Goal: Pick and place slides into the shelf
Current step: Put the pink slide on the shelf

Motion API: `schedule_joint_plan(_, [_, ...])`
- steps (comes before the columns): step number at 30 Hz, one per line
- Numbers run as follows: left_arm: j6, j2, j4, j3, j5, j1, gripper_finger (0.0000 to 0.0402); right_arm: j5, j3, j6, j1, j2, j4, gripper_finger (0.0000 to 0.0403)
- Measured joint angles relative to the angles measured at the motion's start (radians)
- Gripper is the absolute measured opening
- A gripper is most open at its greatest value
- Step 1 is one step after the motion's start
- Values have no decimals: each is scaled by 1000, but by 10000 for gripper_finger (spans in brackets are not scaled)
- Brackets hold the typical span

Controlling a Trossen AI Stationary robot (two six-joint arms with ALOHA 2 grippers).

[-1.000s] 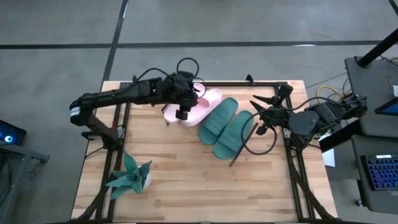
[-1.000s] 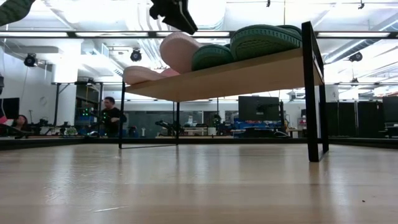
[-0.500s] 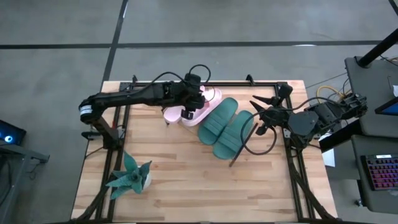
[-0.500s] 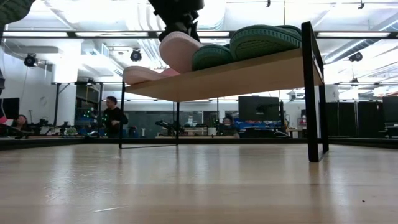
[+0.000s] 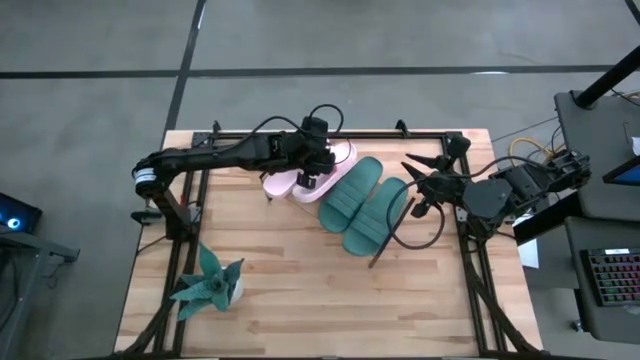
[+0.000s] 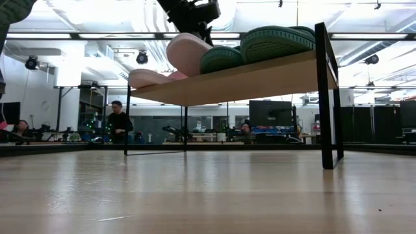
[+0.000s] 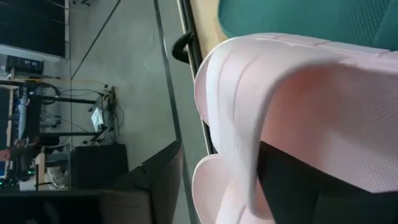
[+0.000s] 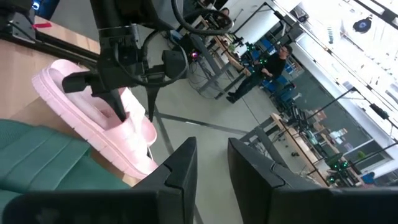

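Over the last second the left claw (image 5: 312, 182) has travelled along the shelf (image 6: 260, 75) from the near pink slide (image 5: 290, 184) toward the far one (image 5: 338, 154), and now one finger seems tucked under a pink strap, jaws apart, so I judge it is straightening the pair and not carrying. All four slides, with the two green ones (image 5: 365, 205), already lie on the shelf, so the task looks nearly finished. The right claw (image 5: 412, 168) waits at the counter (image 5: 300, 290) edge, fingers a little apart and empty; whether the left fingers truly pinch the strap is hidden
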Motion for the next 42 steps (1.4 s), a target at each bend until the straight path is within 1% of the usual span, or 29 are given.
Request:
schedule_joint_plan(3, [0,0,-1,0,0,0,148,0,-2,0,0,0,0,75])
schedule_joint_plan(9, [-3,0,-7,0,-4,-2,23,0,-10,-1,0,0,-1,70])
schedule_joint_plan(10, [-6,0,-6,0,-19,-6,12,0,-11,-1,0,0,0,71])
schedule_joint_plan(12, [-9,-2,-8,0,-68,-19,10,0,-11,-1,0,0,-1,72])
schedule_joint_plan(17, [-7,-4,-15,0,-262,-72,3,0,-11,-4,0,0,-1,75])
schedule_joint_plan(21, [-11,-6,-39,-10,-295,-107,2,0,-11,-3,0,0,-1,70])
schedule_joint_plan(26, [-15,-7,-35,-51,-421,-147,2,0,-11,-3,0,0,-1,70])
schedule_joint_plan(36, [-36,-6,-15,-121,-446,-171,1,0,-11,0,0,0,-1,76])
schedule_joint_plan(42, [-4,65,-2,-114,-481,-173,1,0,-13,0,0,0,0,69])
